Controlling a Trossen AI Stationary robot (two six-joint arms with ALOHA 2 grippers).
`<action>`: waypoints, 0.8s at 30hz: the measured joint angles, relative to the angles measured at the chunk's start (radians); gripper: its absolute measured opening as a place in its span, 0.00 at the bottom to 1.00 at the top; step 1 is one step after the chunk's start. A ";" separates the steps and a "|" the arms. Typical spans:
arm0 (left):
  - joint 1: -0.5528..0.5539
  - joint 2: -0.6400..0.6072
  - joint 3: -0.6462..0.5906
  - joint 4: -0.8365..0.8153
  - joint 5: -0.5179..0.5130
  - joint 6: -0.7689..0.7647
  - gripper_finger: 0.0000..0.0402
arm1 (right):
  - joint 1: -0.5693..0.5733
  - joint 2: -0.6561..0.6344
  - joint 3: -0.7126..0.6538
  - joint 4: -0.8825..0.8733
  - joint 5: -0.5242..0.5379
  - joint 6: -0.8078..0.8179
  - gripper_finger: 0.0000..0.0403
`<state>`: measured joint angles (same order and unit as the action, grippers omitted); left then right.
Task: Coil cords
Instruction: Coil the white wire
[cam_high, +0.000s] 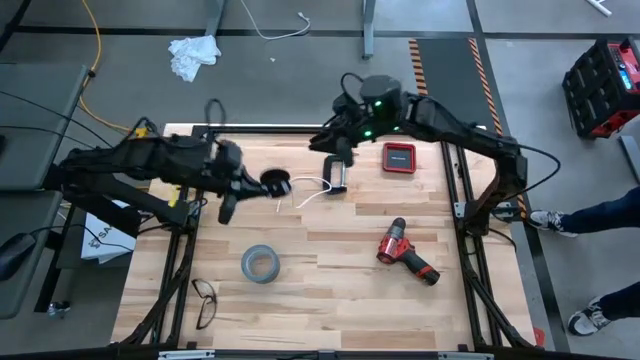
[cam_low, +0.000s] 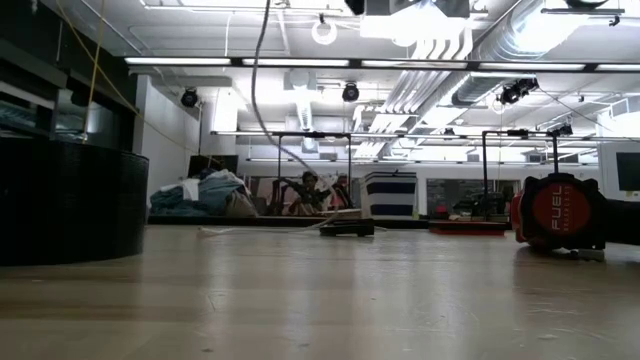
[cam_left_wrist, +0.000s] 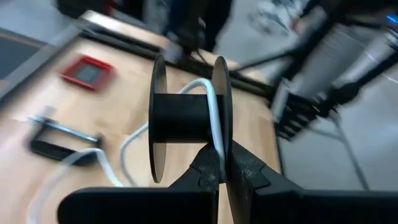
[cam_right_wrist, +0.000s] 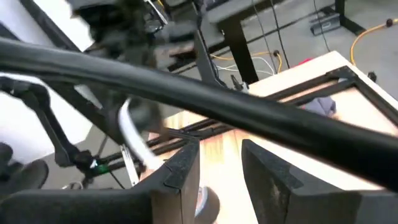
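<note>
The left tool pinches one flange of the black spool, lifted over the desk's left-centre. The white cord trails right toward the right tool, open (holding nothing visible). Judgement: keep the cord taut between flanges.

Two dark jointed arms, black cabling along each; green lights on the right arm; black angular jaws

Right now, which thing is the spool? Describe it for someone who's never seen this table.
Start at the wooden table and go to its left half, where the left gripper is shut on the spool. It is a small black reel trailing a thin white cord, unlike the bigger grey tape roll nearer the front.
</note>
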<state>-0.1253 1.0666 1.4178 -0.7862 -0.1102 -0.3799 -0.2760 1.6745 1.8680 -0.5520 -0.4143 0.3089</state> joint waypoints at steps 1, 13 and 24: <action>0.002 -0.012 0.000 0.006 -0.032 0.006 0.00 | 0.003 -0.007 0.001 -0.017 0.000 -0.015 0.28; 0.028 -0.050 0.024 0.286 -0.060 -0.033 0.00 | 0.185 0.042 -0.001 -0.092 0.429 -0.263 0.28; 0.027 -0.042 0.079 0.412 -0.067 -0.030 0.00 | 0.186 0.064 -0.001 0.142 0.388 -0.175 0.28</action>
<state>-0.0982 1.0243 1.4967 -0.3742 -0.1776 -0.4102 -0.0896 1.7382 1.8675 -0.4102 -0.0265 0.1343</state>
